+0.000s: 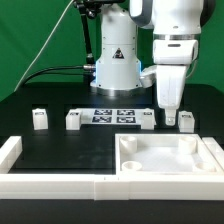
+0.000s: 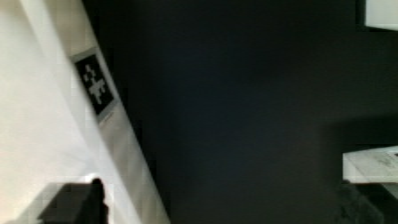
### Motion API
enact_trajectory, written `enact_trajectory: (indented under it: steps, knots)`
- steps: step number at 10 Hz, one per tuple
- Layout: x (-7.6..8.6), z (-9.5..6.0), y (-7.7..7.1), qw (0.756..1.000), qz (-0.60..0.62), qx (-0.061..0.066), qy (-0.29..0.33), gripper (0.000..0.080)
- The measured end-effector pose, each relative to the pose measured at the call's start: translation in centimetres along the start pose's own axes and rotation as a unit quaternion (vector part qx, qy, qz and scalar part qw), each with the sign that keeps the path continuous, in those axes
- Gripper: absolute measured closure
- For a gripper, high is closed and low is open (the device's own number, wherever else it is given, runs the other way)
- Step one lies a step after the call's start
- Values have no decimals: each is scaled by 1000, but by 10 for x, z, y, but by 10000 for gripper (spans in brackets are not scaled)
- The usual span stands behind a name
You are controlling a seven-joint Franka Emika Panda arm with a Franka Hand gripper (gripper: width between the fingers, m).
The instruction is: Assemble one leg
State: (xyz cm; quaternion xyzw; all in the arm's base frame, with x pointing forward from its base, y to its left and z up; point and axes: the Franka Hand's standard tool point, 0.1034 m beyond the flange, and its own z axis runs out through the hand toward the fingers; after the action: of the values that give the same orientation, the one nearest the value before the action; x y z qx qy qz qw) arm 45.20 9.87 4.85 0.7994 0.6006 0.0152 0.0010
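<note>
Four small white legs stand in a row on the black table: one (image 1: 40, 119) at the exterior view's left, one (image 1: 73, 120) beside it, one (image 1: 146, 119) and one (image 1: 186, 121) at the right. My gripper (image 1: 169, 112) points straight down between the two right-hand legs, low over the table, touching neither. It is open and empty. In the wrist view one dark finger (image 2: 71, 204) shows over a long white part with a tag (image 2: 95, 85). A white corner (image 2: 370, 165) shows at the other side; I cannot tell which part it is.
The marker board (image 1: 113, 115) lies between the legs in front of the robot base. The large white tray-like panel (image 1: 205, 152) lies at the front right. White border rails run along the front (image 1: 60, 185) and the left (image 1: 10, 150).
</note>
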Motion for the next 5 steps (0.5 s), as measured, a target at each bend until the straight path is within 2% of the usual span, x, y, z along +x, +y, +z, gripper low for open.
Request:
enact_trajectory:
  steps: [3, 4, 5]
  knots:
    - [1, 0, -1, 986, 167, 3, 3, 151]
    - [2, 0, -1, 976, 218, 4, 4, 151]
    - [5, 1, -8, 953, 304, 3, 11, 151]
